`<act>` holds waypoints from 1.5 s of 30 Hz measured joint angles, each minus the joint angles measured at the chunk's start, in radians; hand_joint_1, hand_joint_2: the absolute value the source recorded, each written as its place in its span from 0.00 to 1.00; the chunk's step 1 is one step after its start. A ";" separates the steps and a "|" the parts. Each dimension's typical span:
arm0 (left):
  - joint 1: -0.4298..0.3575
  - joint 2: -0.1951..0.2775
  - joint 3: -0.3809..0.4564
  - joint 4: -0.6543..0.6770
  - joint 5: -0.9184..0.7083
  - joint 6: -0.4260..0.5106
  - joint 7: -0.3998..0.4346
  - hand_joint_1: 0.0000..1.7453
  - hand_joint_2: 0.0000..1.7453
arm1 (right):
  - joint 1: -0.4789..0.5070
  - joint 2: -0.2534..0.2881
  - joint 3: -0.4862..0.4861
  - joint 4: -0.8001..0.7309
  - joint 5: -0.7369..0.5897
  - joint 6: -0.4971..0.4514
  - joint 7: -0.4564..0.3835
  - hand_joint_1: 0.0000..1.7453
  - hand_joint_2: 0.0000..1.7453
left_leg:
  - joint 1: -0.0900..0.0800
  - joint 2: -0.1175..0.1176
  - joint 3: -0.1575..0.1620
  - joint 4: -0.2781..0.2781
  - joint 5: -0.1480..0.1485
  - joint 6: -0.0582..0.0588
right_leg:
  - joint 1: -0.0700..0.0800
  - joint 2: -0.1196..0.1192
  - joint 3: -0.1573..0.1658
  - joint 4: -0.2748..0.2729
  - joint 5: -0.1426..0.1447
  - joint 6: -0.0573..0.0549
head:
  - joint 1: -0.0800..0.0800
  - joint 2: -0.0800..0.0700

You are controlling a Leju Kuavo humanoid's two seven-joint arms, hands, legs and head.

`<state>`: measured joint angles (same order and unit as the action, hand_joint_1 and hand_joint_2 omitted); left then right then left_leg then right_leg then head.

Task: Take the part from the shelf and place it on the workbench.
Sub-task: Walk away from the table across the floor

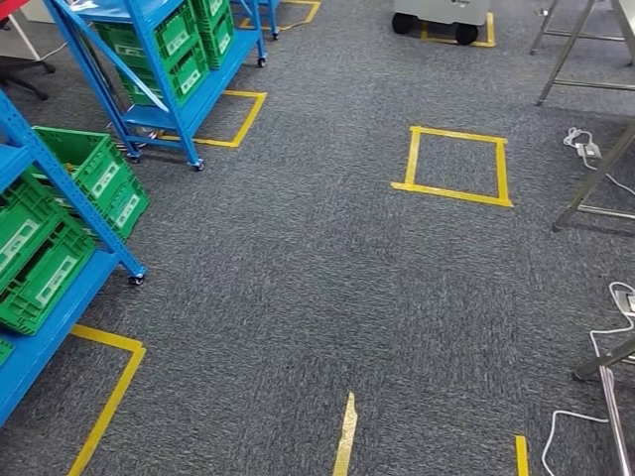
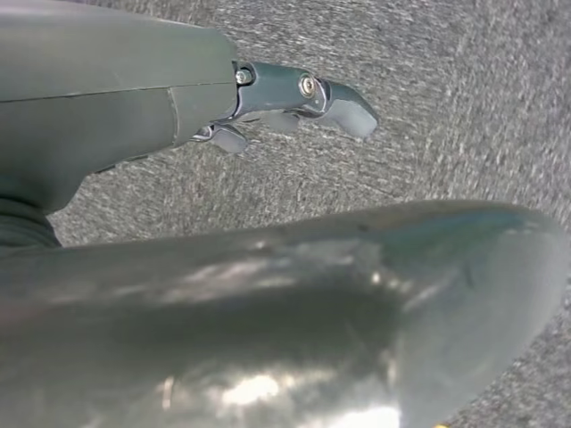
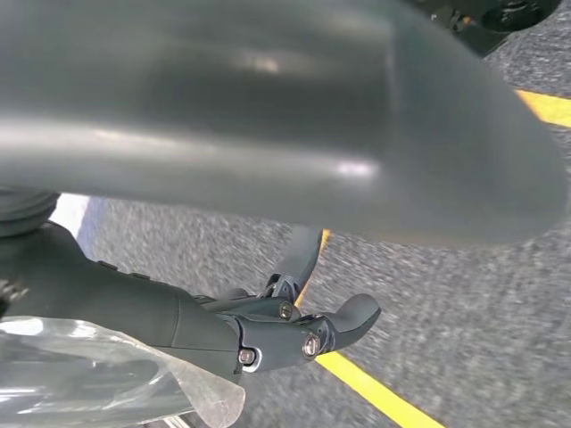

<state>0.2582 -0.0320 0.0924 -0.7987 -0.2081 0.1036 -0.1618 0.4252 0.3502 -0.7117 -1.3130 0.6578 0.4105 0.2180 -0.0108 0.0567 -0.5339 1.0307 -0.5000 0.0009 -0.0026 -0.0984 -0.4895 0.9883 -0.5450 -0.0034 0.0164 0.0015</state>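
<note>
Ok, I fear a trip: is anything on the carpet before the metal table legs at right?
White cables loop on the carpet beside the metal table legs; otherwise only flat yellow tape marks it.

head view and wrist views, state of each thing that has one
left hand: fingers out straight, holding nothing
right hand: clear plastic bag against it, holding nothing
green crates: sitting on the blue shelf
white cable: loose on the carpet
</note>
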 joint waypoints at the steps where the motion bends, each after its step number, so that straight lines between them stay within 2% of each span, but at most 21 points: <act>1: -0.001 0.003 -0.005 -0.002 0.004 0.003 0.001 0.00 0.00 | -0.001 0.000 0.000 0.000 0.001 0.000 -0.001 0.00 0.00 | -0.005 0.011 0.012 -0.026 0.003 0.006 | 0.001 -0.010 0.003 0.000 -0.003 0.004 | 0.001 0.000; 4: 0.005 0.009 -0.017 -0.005 0.010 0.007 0.004 0.00 0.00 | -0.006 0.000 0.001 -0.002 0.002 0.002 -0.002 0.00 0.00 | -0.007 -0.012 0.014 -0.043 0.008 0.021 | 0.000 -0.026 0.017 0.000 -0.011 0.020 | 0.001 0.000; 6: 0.007 0.011 -0.024 -0.006 0.010 0.008 0.006 0.00 0.00 | -0.006 0.000 0.002 -0.005 0.002 0.001 -0.004 0.00 0.00 | 0.000 -0.033 0.019 -0.056 0.017 0.031 | -0.001 0.022 0.001 0.045 -0.042 0.029 | 0.003 0.000; 9: 0.002 0.011 -0.032 -0.007 0.017 0.010 0.007 0.00 0.00 | -0.002 0.000 0.000 -0.006 0.005 0.002 -0.005 0.00 0.00 | 0.005 -0.070 0.018 -0.059 0.021 0.035 | -0.006 0.091 -0.102 0.242 -0.125 0.036 | 0.006 0.000; 11: 0.003 0.011 -0.039 -0.007 0.024 0.012 0.008 0.00 0.00 | -0.001 0.000 0.000 -0.006 0.006 0.003 -0.005 0.00 0.00 | 0.006 -0.097 0.020 -0.058 0.019 0.035 | -0.008 0.097 -0.141 0.292 -0.115 0.038 | 0.006 0.000; 13: 0.004 0.012 -0.044 -0.007 0.028 0.014 0.008 0.00 0.00 | -0.002 0.000 0.000 -0.006 0.006 0.004 -0.005 0.00 0.00 | 0.009 -0.125 0.026 -0.056 0.015 0.029 | -0.012 0.110 -0.106 0.188 -0.034 0.041 | 0.006 0.000; 14: 0.004 0.012 -0.046 -0.007 0.031 0.015 0.008 0.00 0.00 | -0.002 0.000 0.000 -0.006 0.006 0.004 -0.005 0.00 0.00 | 0.009 -0.139 0.027 -0.053 0.012 0.024 | -0.015 0.137 -0.078 0.118 -0.001 0.042 | 0.006 0.000; 17: 0.003 0.018 -0.055 -0.009 0.045 0.023 0.010 0.00 0.00 | -0.002 0.000 -0.001 -0.006 0.008 0.006 -0.006 0.00 0.00 | 0.011 -0.176 0.016 -0.041 0.007 0.007 | -0.021 0.195 -0.033 0.019 0.020 0.033 | 0.004 0.000; 19: 0.007 0.021 -0.064 -0.011 0.053 0.027 0.011 0.00 0.00 | -0.003 0.000 -0.001 -0.007 0.009 0.007 -0.006 0.00 0.00 | 0.015 -0.191 0.008 -0.037 0.008 -0.004 | -0.019 0.172 -0.026 0.015 0.022 0.020 | 0.004 0.000; 21: 0.009 0.024 -0.070 -0.012 0.055 0.029 0.011 0.00 0.00 | -0.003 0.000 -0.001 -0.008 0.009 0.006 -0.007 0.00 0.00 | 0.014 -0.148 -0.011 0.003 -0.018 -0.012 | -0.019 0.143 -0.020 0.010 0.024 0.008 | -0.001 0.000; 23: 0.006 0.027 -0.074 -0.012 0.056 0.030 0.011 0.00 0.00 | 0.001 0.000 -0.001 -0.009 0.009 0.007 -0.008 0.00 0.00 | 0.013 -0.086 -0.067 0.117 -0.078 -0.019 | -0.017 0.111 -0.019 0.008 0.021 -0.001 | -0.007 0.000; 25: 0.004 0.028 -0.078 -0.013 0.056 0.030 0.011 0.00 0.00 | 0.002 0.000 -0.002 -0.009 0.009 0.007 -0.008 0.00 0.00 | 0.015 -0.067 -0.126 0.236 -0.120 -0.023 | -0.013 0.077 -0.023 0.008 0.016 -0.005 | -0.008 0.000; 26: 0.006 0.028 -0.080 -0.013 0.056 0.030 0.011 0.00 0.00 | 0.002 0.000 -0.002 -0.009 0.009 0.007 -0.008 0.00 0.00 | 0.015 -0.064 -0.134 0.254 -0.116 -0.022 | -0.011 0.061 -0.023 0.008 0.012 -0.007 | -0.008 0.000; 28: 0.011 0.029 -0.082 -0.013 0.056 0.030 0.011 0.00 0.00 | 0.001 0.000 -0.003 -0.009 0.009 0.007 -0.008 0.00 0.00 | 0.013 -0.053 -0.091 0.173 -0.059 -0.017 | -0.009 0.034 -0.017 0.008 0.005 -0.006 | -0.008 0.000; 30: 0.010 0.031 -0.084 -0.014 0.056 0.030 0.011 0.00 0.00 | 0.000 0.001 -0.002 -0.009 0.009 0.007 -0.008 0.00 0.00 | 0.005 -0.012 -0.020 0.038 -0.008 -0.003 | -0.006 0.010 -0.006 0.008 -0.004 -0.001 | -0.009 0.000; 32: 0.007 0.033 -0.086 -0.016 0.056 0.030 0.011 0.00 0.00 | -0.001 0.001 -0.002 -0.009 0.009 0.007 -0.008 0.00 0.00 | -0.004 0.011 0.009 -0.024 0.000 0.008 | -0.002 -0.013 0.001 0.008 -0.011 0.009 | -0.009 0.000; 34: 0.011 0.035 -0.087 -0.017 0.056 0.030 0.011 0.00 0.00 | -0.005 0.001 -0.001 -0.010 0.009 0.007 -0.008 0.00 0.00 | -0.004 -0.007 0.010 -0.032 0.000 0.016 | -0.002 -0.029 0.013 0.006 -0.016 0.019 | -0.009 0.000; 37: 0.014 0.036 -0.088 -0.018 0.057 0.030 0.011 0.00 0.00 | -0.007 0.001 0.000 -0.013 0.009 0.007 -0.009 0.00 0.00 | 0.006 -0.037 0.019 -0.048 0.008 0.029 | -0.006 0.039 -0.013 0.078 -0.059 0.032 | -0.005 0.000; 40: 0.010 0.036 -0.089 -0.020 0.059 0.031 0.012 0.00 0.00 | -0.002 0.001 -0.001 -0.013 0.010 0.007 -0.008 0.00 0.00 | 0.010 -0.073 0.021 -0.049 0.005 0.035 | -0.010 0.093 -0.130 0.278 -0.127 0.041 | 0.000 0.000; 42: 0.011 0.036 -0.093 -0.020 0.061 0.032 0.012 0.00 0.00 | -0.001 0.001 -0.001 -0.013 0.010 0.007 -0.009 0.00 0.00 | 0.012 -0.100 0.031 -0.048 -0.002 0.033 | -0.012 0.097 -0.163 0.294 -0.088 0.047 | 0.000 0.000; 45: 0.011 0.036 -0.097 -0.020 0.065 0.036 0.012 0.00 0.00 | -0.001 0.001 -0.002 -0.013 0.011 0.007 -0.012 0.00 0.00 | 0.017 -0.143 0.051 -0.042 -0.022 0.018 | -0.021 0.143 -0.100 0.110 0.032 0.053 | 0.001 0.000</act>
<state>0.2689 0.0044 -0.0051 -0.8191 -0.1434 0.1396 -0.1503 0.4243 0.3511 -0.7135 -1.3258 0.6683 0.4171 0.2056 0.0063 -0.0863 -0.4826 0.9884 -0.5220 0.0191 -0.0238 0.0446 -0.5899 1.0978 -0.5128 0.0497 0.0171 0.0015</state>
